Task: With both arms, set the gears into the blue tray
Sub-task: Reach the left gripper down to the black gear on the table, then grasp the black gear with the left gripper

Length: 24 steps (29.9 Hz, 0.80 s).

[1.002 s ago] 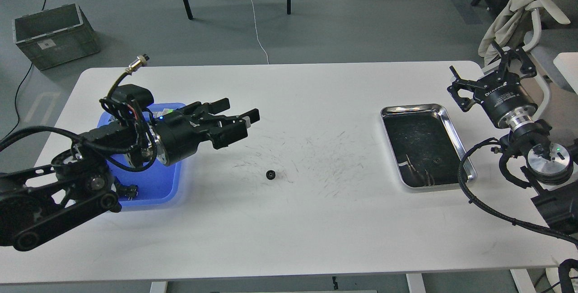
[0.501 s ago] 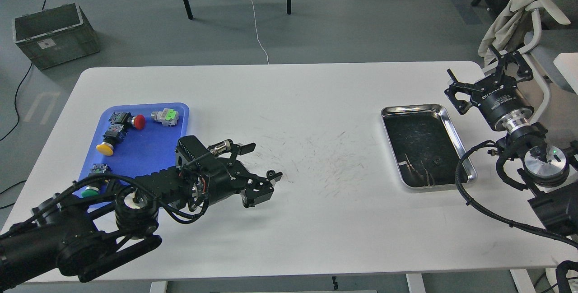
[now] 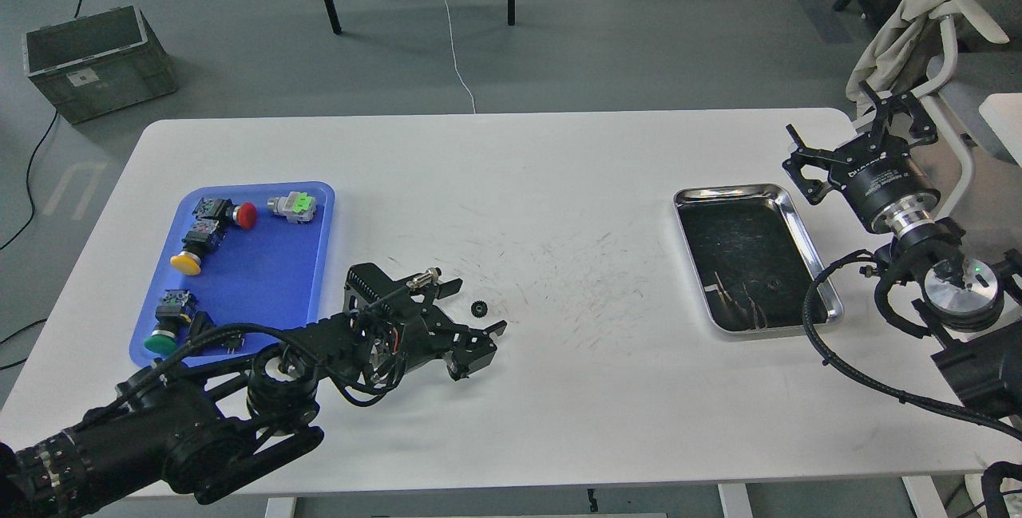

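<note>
Left claw point(image 3: 471, 312), black and two-fingered, lies low over the white bench point(image 3: 511, 167) with its fingers apart, one tip point(image 3: 451, 286) to the left of and one tip point(image 3: 495, 328) below and to the right of the small black toothed gear point(image 3: 479, 309); the gear rests on the bench in the gap and neither finger is seen gripping it. Further left, the shallow bright blue plastic tray point(image 3: 263, 278) sits flat on the bench, well apart from the gear. It holds a red-capped push-button switch point(image 3: 231, 213), a green-capped grey switch point(image 3: 292, 205), a yellow-capped switch point(image 3: 190, 255) and a dark-green-capped switch point(image 3: 166, 330); no gear is visible in it. Mid-bench, to the right of the gear, the surface carries a field of fine dark scratch marks point(image 3: 575, 270). Right of that stands a shiny steel rectangular tray point(image 3: 798, 215) with a dark interior containing small metallic items too faint to identify. At the far right edge, the right claw point(image 3: 854, 131) is raised clear of the bench, beside the steel tray, with its fingers spread wide and holding nothing.
</note>
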Tool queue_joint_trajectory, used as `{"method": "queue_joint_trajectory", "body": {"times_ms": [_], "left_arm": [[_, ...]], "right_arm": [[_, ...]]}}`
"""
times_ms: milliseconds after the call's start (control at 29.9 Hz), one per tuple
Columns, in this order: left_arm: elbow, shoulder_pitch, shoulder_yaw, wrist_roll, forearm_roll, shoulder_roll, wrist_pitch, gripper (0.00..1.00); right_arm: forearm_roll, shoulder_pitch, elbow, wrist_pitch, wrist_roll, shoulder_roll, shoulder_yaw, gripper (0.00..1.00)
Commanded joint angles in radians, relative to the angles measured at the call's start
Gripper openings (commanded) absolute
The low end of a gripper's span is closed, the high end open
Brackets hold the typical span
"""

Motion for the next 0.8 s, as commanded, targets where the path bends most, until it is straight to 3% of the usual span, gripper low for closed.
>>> {"method": "queue_joint_trajectory", "body": {"times_ms": [0, 200, 301, 401, 434, 501, 535, 768], "left_arm": [[0.015, 0.004, 0.000, 0.000, 0.000, -0.003, -0.003, 0.71], [0.043, 0.004, -0.001, 0.000, 0.000, -0.021, -0.006, 0.61], [0.053, 0.004, 0.000, 0.000, 0.000, -0.035, -0.006, 0.47], [0.063, 0.004, 0.000, 0.000, 0.000, -0.037, -0.007, 0.40], [0.063, 0.004, 0.000, -0.001, 0.000, -0.037, -0.006, 0.34], [0.064, 0.006, 0.000, 0.000, 0.000, -0.037, -0.006, 0.12], [0.064, 0.006, 0.000, 0.000, 0.000, -0.037, -0.007, 0.08], [0.063, 0.006, -0.003, 0.000, 0.000, -0.034, -0.006, 0.03]], "right_arm": [[0.000, 0.000, -0.001, 0.000, 0.000, 0.000, -0.001, 0.94], [0.000, 0.000, -0.001, 0.000, 0.000, 0.000, -0.001, 0.94], [0.000, 0.000, -0.001, 0.000, 0.000, 0.000, -0.001, 0.94], [0.000, 0.000, -0.001, 0.000, 0.000, 0.000, -0.001, 0.94], [0.000, 0.000, -0.002, 0.000, 0.000, 0.000, -0.001, 0.94], [0.000, 0.000, -0.001, 0.000, 0.000, 0.000, -0.001, 0.94], [0.000, 0.000, -0.001, 0.000, 0.000, 0.000, -0.001, 0.94], [0.000, 0.001, -0.001, 0.000, 0.000, 0.000, -0.001, 0.94]]}}
